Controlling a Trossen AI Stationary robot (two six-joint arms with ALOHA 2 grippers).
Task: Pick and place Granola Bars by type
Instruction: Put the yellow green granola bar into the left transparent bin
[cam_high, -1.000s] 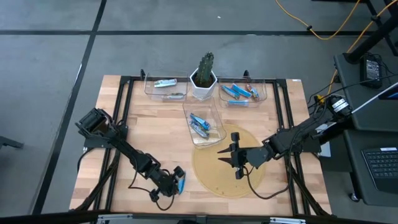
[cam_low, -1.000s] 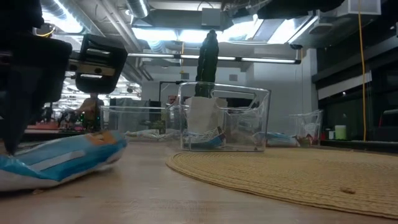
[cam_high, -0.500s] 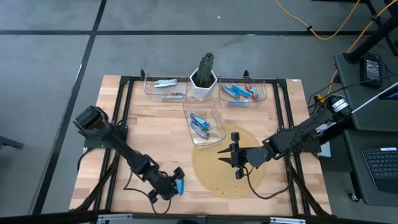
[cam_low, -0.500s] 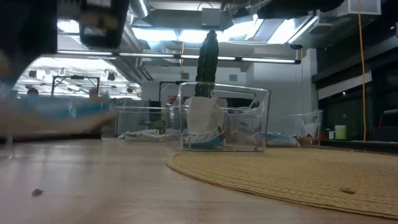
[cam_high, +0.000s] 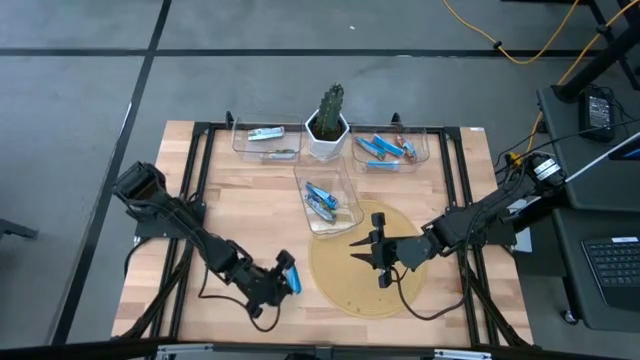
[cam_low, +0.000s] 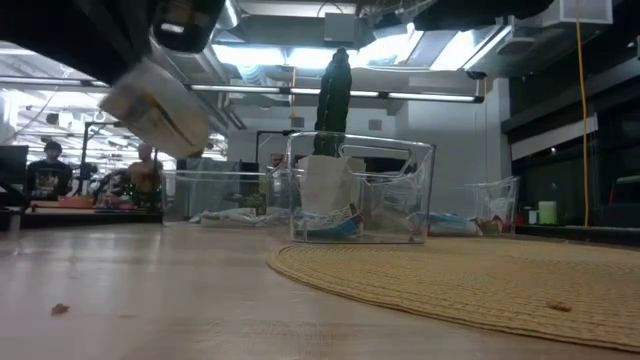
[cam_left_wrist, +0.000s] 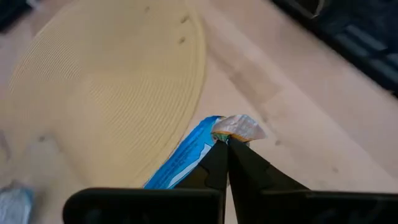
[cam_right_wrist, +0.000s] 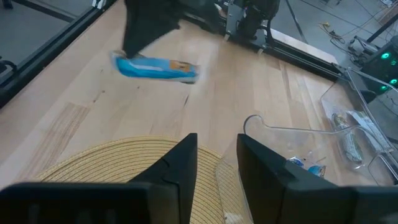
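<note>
In the high view, grey floor (cam_high: 80, 80) fills the upper and left parts of the frame, crossed by dark stripes (cam_high: 150, 60). A yellow cable (cam_high: 500, 45) snakes across the upper right. At the right edge stands a dark desk (cam_high: 600, 250) with a keyboard (cam_high: 612, 262) on it. The wooden bench (cam_high: 250, 220) sits in the centre inside a black frame (cam_high: 200, 130). In the low view, bright ceiling lights (cam_low: 260, 55) run across the upper part, above pipes and beams. Dark window panes (cam_low: 560, 170) fill the right side. Seated people (cam_low: 45, 172) show far off at the left edge.
</note>
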